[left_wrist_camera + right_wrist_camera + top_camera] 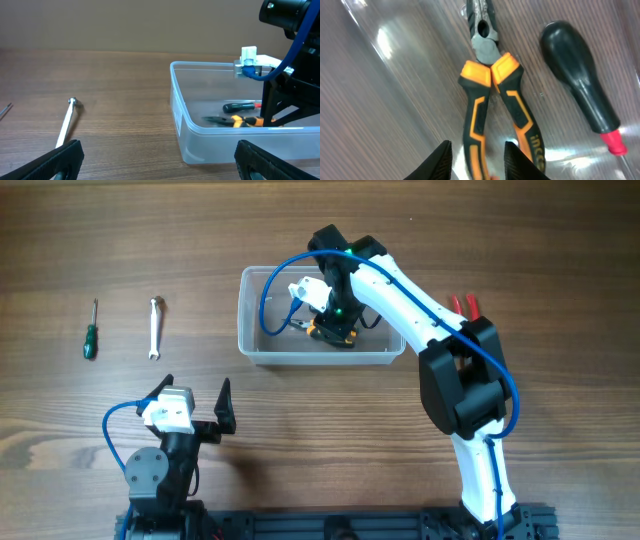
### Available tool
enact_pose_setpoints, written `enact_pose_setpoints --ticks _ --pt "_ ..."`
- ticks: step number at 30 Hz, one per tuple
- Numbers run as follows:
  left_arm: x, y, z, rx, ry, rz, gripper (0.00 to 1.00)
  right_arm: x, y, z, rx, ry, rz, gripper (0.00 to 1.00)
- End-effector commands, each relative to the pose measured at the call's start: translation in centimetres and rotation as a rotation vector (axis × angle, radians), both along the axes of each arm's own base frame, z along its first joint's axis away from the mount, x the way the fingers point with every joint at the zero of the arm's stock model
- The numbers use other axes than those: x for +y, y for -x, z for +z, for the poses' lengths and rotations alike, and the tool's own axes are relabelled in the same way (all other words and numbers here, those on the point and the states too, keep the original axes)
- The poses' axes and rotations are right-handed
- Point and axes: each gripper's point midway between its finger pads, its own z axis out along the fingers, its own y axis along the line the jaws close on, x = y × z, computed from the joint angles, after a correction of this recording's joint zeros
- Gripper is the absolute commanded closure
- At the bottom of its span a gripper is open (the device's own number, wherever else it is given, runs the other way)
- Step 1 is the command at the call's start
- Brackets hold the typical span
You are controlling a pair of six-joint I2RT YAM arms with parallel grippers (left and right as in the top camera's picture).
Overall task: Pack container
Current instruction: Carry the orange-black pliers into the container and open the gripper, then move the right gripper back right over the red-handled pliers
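The packing looks partly done. The clear plastic rectangular container (300, 358) sits on the wooden surface (320, 420), and two things already lie on its floor: orange-and-black pliers (492, 70) and, just beside them, a black-handled screwdriver with a red collar (580, 95).

The right tool (479, 145) is down inside the container, directly over the pliers' handles. Its fingers are a little apart and straddle one handle, with a gap showing beside it, so it does not look clamped on anything.

Three things are yet to go in, by my reading. A silver wrench (155, 327) lies to the left of the container, and a green-handled screwdriver (90, 335) lies further left, well apart from it. A red-handled item (466, 305) lies just right of the container, partly hidden by the right arm.

The left tool (195, 385) hangs with its fingers wide apart and nothing between them, nearer the robot than the container and off its left end.

Around the wrench and the green-handled screwdriver the surface gives free approach from above. Inside the container, room is tighter: the thick rim and the walls stand close round the right tool, so it probably has to rise straight up before it can travel sideways.
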Motion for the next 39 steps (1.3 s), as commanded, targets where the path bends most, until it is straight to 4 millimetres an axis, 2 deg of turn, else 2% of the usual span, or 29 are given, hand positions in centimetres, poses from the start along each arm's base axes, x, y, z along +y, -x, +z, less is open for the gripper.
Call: enact_pose_setpoints --ticks 1,3,4,5,7,9,11,12,13,16,19,21,25,29,36,39 --pt "-0.3 0.0 -0.2 -0.003 -0.015 -0.018 0.00 0.0 -0.3 0.9 -0.001 0.001 -0.021 0.66" --pt "-0.3 0.0 -0.2 -0.003 -0.014 -0.018 0.00 0.3 -1.0 2.9 -0.032 -0.012 -0.022 0.58" --pt "-0.3 0.0 -0.2 -0.003 -0.014 -0.018 0.00 0.3 -1.6 4.1 -0.065 -0.007 -0.027 0.50" --pt "-0.3 0.0 -0.2 -0.003 -0.014 -0.018 0.00 0.0 -2.5 5.6 -0.114 0.009 -0.047 0.27" --pt "-0.3 0.0 -0.2 -0.003 -0.014 -0.018 0.00 -1.7 -4.5 9.4 -0.229 0.072 -0.121 0.00" --pt "-0.3 0.0 -0.2 -0.003 -0.014 -0.018 0.00 -4.7 -5.4 13.2 -0.314 0.134 -0.205 0.00" --pt "-0.3 0.0 -0.2 -0.003 -0.014 -0.018 0.00 -6.8 -5.1 15.4 -0.334 0.146 -0.257 0.00" --pt "-0.3 0.0 -0.2 -0.003 -0.014 -0.018 0.00 -8.2 -4.7 16.8 -0.341 0.141 -0.288 0.00" --pt "-0.3 0.0 -0.2 -0.003 -0.014 -0.018 0.00 -10.8 -3.9 19.4 -0.355 0.135 -0.349 0.00" --pt "-0.3 0.0 -0.2 -0.003 -0.014 -0.018 0.00 -15.2 -2.6 23.4 -0.402 0.111 -0.485 0.00" --pt "-0.3 0.0 -0.2 -0.003 -0.014 -0.018 0.00 -20.5 -1.2 26.7 -0.443 0.086 -0.673 0.00" --pt "-0.3 0.0 -0.2 -0.003 -0.014 -0.018 0.00 -23.3 -0.3 28.1 -0.450 0.058 -0.802 0.00" --pt "-0.3 0.0 -0.2 -0.003 -0.014 -0.018 0.00 -26.3 1.3 28.4 -0.384 -0.007 -0.959 0.00" --pt "-0.3 0.0 -0.2 -0.003 -0.014 -0.018 0.00 -28.5 0.5 25.9 -0.342 0.007 -1.017 0.00" --pt "-0.3 0.0 -0.2 -0.003 -0.014 -0.018 0.00 -29.0 -0.7 17.2 -0.238 0.063 -0.994 0.00" --pt "-0.3 0.0 -0.2 -0.003 -0.014 -0.018 0.00 -29.3 -1.1 13.7 -0.202 0.025 -1.021 0.00"
